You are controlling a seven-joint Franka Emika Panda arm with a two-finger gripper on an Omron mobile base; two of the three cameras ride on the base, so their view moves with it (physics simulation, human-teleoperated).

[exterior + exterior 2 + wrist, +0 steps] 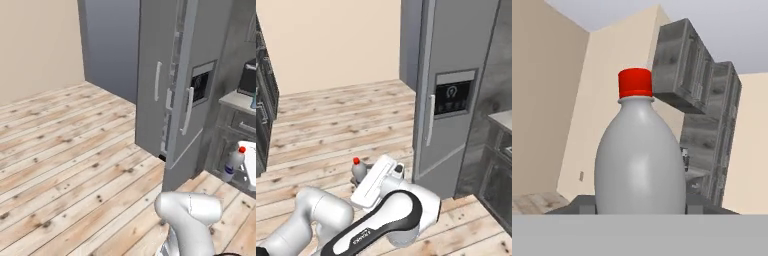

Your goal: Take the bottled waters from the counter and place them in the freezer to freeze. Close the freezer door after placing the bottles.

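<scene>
Fingers clamp red-capped bottle upright; freezer door open, edge near, bare floor left.

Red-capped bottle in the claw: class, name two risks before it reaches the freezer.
1. The freezer door stands well open, so the arm may hit its edge.
2. The claw grips the red-capped bottle low on its smooth, rounded body; it might tilt or slip during a swing.
</scene>
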